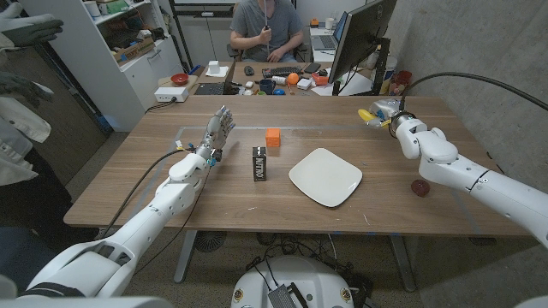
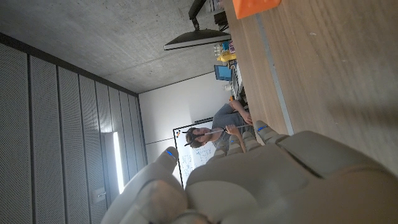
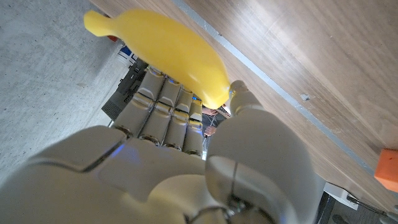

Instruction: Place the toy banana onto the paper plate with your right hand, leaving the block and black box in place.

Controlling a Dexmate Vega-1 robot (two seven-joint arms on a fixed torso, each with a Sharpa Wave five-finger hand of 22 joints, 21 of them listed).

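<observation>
On the wooden tabletop (image 1: 402, 192) there is one white paper plate (image 1: 325, 176), one orange block (image 1: 273, 136) and one black box (image 1: 259, 162) standing upright, and one toy banana (image 1: 373, 116) is up at the far right corner in the right robot hand (image 1: 384, 112). The plate lies near the middle, slightly toward the right edge; the box stands just beside it on the side toward the left edge, apart from its rim; the block sits behind the box, nearer the far edge. The right robot hand grasps the banana: the right wrist view shows the yellow fruit (image 3: 168, 53) lying across the fingers (image 3: 163, 102) with the thumb against its lower end, held over the wood grain. The plate is well apart from this hand, toward the middle of the tabletop. The left robot hand (image 1: 218, 131) is held near the far left part of the tabletop, fingers open and pointing toward the far edge, holding nothing. In the head view the banana is small and mostly covered by the hand, so only bits of yellow show. A dark red object (image 1: 420, 186) near the right edge is just beside the right forearm and cannot be identified. One person (image 1: 267, 30) sits at a desk beyond the far edge.
</observation>
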